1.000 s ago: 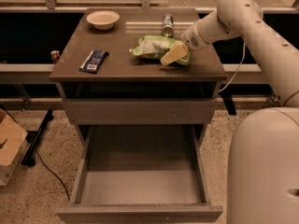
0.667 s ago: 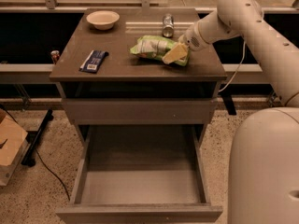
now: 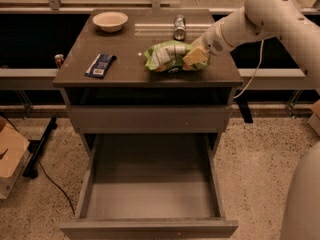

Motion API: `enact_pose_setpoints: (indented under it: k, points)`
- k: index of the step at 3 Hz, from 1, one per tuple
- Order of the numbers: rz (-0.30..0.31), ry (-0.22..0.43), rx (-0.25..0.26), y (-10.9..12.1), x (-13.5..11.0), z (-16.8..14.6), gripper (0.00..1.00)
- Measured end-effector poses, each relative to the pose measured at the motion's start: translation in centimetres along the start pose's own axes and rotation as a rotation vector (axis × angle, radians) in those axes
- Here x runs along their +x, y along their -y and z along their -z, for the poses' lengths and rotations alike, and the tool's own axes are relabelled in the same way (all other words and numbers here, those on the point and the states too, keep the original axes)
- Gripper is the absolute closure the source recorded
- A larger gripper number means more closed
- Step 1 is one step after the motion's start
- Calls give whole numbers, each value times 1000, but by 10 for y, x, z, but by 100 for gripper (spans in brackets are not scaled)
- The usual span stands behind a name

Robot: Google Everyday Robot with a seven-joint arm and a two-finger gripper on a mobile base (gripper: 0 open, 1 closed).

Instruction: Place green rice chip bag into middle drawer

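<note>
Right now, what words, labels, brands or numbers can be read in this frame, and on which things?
Nothing reads clearly.
green rice chip bag: printed white label, too blurred to read.
blue packet: white label patch, too small to read.
can: no legible marking.
gripper, at the bag's right end: no text visible.

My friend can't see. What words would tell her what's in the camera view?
The tool of a white robot arm is at the right end of a green rice chip bag lying on a brown cabinet top, above the pulled-out middle drawer. A bowl, a metal can and a dark-blue packet sit on top too.
</note>
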State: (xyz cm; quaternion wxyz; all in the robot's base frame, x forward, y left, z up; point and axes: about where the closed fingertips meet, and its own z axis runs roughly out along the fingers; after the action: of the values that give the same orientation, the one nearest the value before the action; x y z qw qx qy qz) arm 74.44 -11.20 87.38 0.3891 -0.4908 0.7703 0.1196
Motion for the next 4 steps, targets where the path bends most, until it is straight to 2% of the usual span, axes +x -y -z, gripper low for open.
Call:
enact_pose_setpoints:
  k: [1,2,3,4]
  points:
    - [36,29,13,-48,-4,49,100]
    - [33,31,30,-88,7,98,100]
    - [59,-35,-10,-163,35,158,100]
    - [60,-107,-70,-214,65,183,100]
